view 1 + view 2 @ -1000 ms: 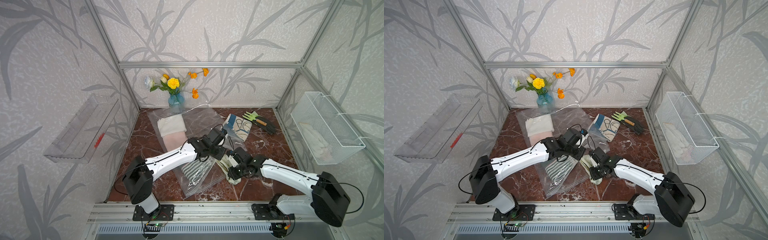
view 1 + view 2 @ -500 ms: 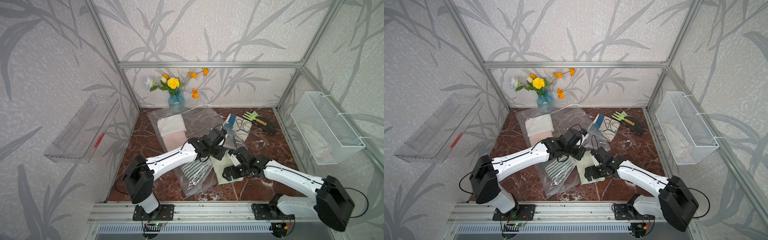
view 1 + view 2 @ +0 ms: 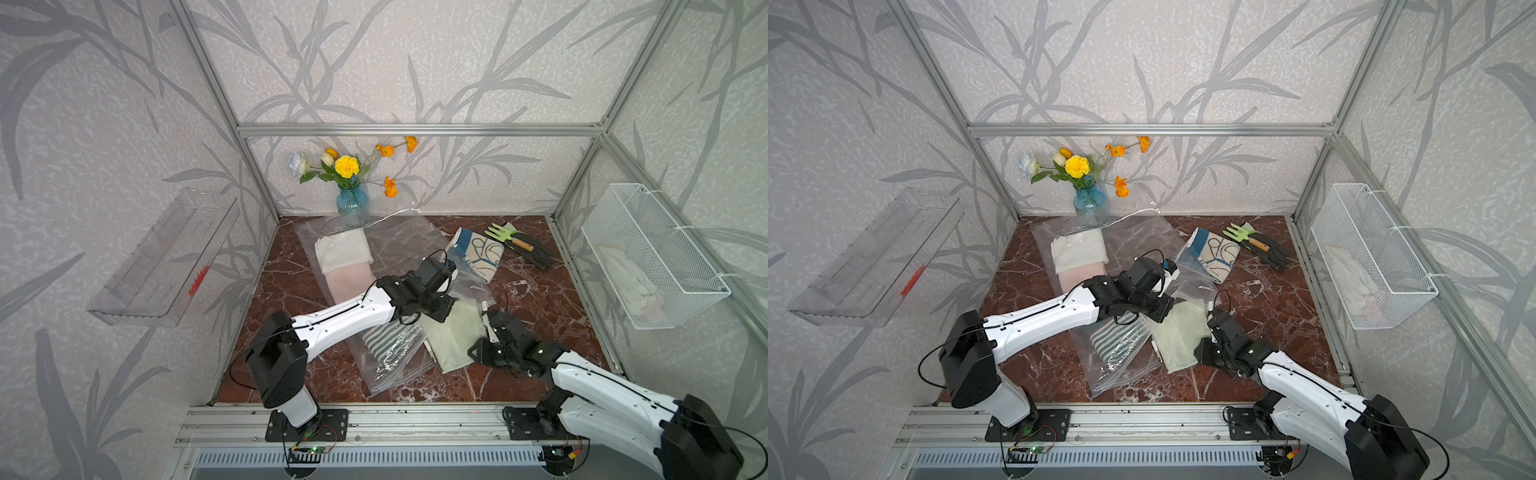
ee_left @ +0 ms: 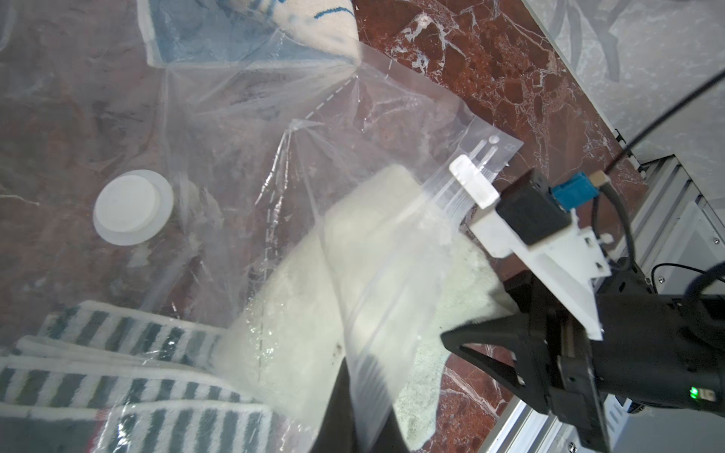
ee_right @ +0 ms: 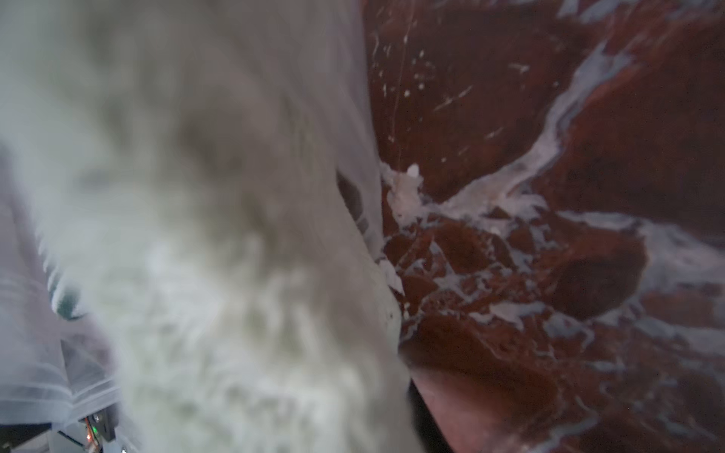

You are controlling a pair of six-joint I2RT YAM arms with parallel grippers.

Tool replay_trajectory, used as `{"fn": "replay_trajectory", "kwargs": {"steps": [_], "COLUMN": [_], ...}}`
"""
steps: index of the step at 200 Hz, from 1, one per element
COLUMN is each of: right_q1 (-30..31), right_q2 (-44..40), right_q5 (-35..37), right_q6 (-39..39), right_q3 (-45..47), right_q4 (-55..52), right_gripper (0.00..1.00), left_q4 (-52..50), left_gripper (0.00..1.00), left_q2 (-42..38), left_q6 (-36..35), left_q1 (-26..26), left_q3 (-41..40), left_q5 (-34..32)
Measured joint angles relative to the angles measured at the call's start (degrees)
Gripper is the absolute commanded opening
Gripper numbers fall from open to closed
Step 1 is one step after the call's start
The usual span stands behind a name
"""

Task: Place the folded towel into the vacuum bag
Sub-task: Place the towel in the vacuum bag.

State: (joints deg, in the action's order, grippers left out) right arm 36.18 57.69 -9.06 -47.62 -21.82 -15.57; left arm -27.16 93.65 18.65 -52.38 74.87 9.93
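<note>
The folded towel (image 3: pixel 451 336) (image 3: pixel 1179 338) is pale green and lies flat on the marble floor. Its far end sits under the lifted top film of the vacuum bag (image 3: pixel 399 245) (image 4: pixel 235 117), a clear crinkly bag with a white valve cap (image 4: pixel 131 211) and slider clip (image 4: pixel 472 184). My left gripper (image 3: pixel 437 311) (image 4: pixel 349 423) is shut on the bag's zip edge and holds the mouth up. At the towel's near right edge, my right gripper (image 3: pixel 484 353) (image 3: pixel 1202 353) is closing on the towel. One of its fingers (image 5: pixel 422 415) presses the blurred cloth (image 5: pixel 215 274).
Inside the bag lie a striped towel (image 3: pixel 386 340) and white and pink towels (image 3: pixel 345 253). At the back stand a vase of flowers (image 3: pixel 351 199), a patterned cloth (image 3: pixel 478 253) and a garden fork on black gloves (image 3: pixel 523 247). A wire basket (image 3: pixel 652 257) hangs on the right wall.
The towel, bunched at my right gripper a second ago, now lies flat. The right gripper opened, drew back toward the front right and is closing again on the towel's edge. The left arm held still.
</note>
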Motion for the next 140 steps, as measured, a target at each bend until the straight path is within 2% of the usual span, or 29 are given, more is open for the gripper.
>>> {"fn": "replay_trajectory", "kwargs": {"steps": [28, 45, 70, 88, 100, 119, 140], "right_q1": [-1.14, -2.05, -2.67, -2.67, -2.62, -1.33, 2.16], "right_q2": [3.69, 4.96, 10.29, 13.25, 13.27, 11.69, 9.88], "right_q5": [1.95, 3.32, 3.93, 3.87, 4.07, 5.95, 9.18], "right_q6": [-4.63, -7.15, -8.57, -9.16, -10.19, -12.66, -15.26], "right_q3": [-1.25, -1.25, -3.72, -5.7, -5.73, -4.9, -3.06], "right_q4": [6.4, 11.56, 15.63, 17.66, 18.62, 18.75, 19.21], "right_gripper": [0.08, 0.08, 0.2, 0.4, 0.48, 0.5, 0.42], "left_q4": [0.28, 0.55, 1.09, 1.25, 1.38, 1.51, 1.92], "left_gripper": [0.03, 0.03, 0.03, 0.03, 0.04, 0.04, 0.03], "left_q2": [0.22, 0.55, 1.03, 1.77, 2.21, 2.45, 2.45], "left_q6": [-0.02, 0.0, -0.04, -0.11, -0.17, -0.15, 0.02], "left_q1": [-0.11, -0.11, -0.11, -0.11, -0.11, -0.11, -0.13], "left_q3": [0.0, 0.0, 0.0, 0.0, 0.0, 0.0, 0.0], "left_q5": [0.39, 0.7, 0.94, 1.03, 1.09, 1.22, 1.77]}}
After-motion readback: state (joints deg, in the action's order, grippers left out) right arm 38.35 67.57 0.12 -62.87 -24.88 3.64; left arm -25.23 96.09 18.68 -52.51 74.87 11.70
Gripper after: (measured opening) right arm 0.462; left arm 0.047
